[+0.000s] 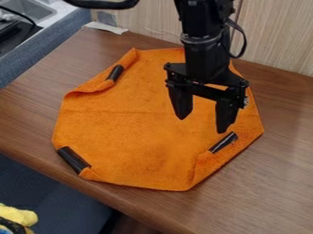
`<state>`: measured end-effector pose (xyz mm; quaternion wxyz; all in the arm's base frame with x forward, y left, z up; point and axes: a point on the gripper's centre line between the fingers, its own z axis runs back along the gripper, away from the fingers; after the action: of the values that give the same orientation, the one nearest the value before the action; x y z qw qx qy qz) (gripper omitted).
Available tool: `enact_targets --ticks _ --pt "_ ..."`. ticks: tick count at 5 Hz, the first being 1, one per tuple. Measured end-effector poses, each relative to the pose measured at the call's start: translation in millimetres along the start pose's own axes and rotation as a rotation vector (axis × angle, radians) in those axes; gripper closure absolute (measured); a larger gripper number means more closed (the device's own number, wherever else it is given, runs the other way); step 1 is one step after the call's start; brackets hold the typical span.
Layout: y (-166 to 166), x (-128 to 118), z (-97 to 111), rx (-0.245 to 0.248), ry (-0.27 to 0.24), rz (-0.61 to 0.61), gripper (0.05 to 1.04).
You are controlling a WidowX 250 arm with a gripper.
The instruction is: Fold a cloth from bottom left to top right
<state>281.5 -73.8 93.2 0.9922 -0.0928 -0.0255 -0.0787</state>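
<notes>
The gripper [202, 124] hangs over the right part of the orange cloth [134, 137], its two fingers spread wide with nothing between them. Spread on the wooden table, the cloth has corners turned inward, giving it a many-sided outline. Black strips lie at its edges: one [74, 159] at the bottom left, one [114, 73] at the upper left and one [223, 142] at the lower right, just below the right fingertip. The arm covers the cloth's upper right part. Whether the fingertips touch the cloth, I cannot tell.
The brown wooden table [269, 192] ends in a slanting front edge at the lower left. A wood-patterned wall [275, 36] stands behind it. White tape [105, 28] lies near the back edge. At the upper left is a grey sink [27, 9]; a yellow toy [18, 215] sits at the bottom left.
</notes>
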Motion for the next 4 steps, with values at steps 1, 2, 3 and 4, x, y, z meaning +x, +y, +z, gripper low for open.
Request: enact_targets --ticks 1,2,3,4 --pt "1 -2 -8 -0.002 0.024 0.013 0.083" --pt "11 -17 -22 -0.009 0.046 0.091 0.083" --pt "25 -29 -25 -0.017 0.046 0.145 0.083" --pt "44 -48 -20 0.032 -0.028 0.253 0.083"
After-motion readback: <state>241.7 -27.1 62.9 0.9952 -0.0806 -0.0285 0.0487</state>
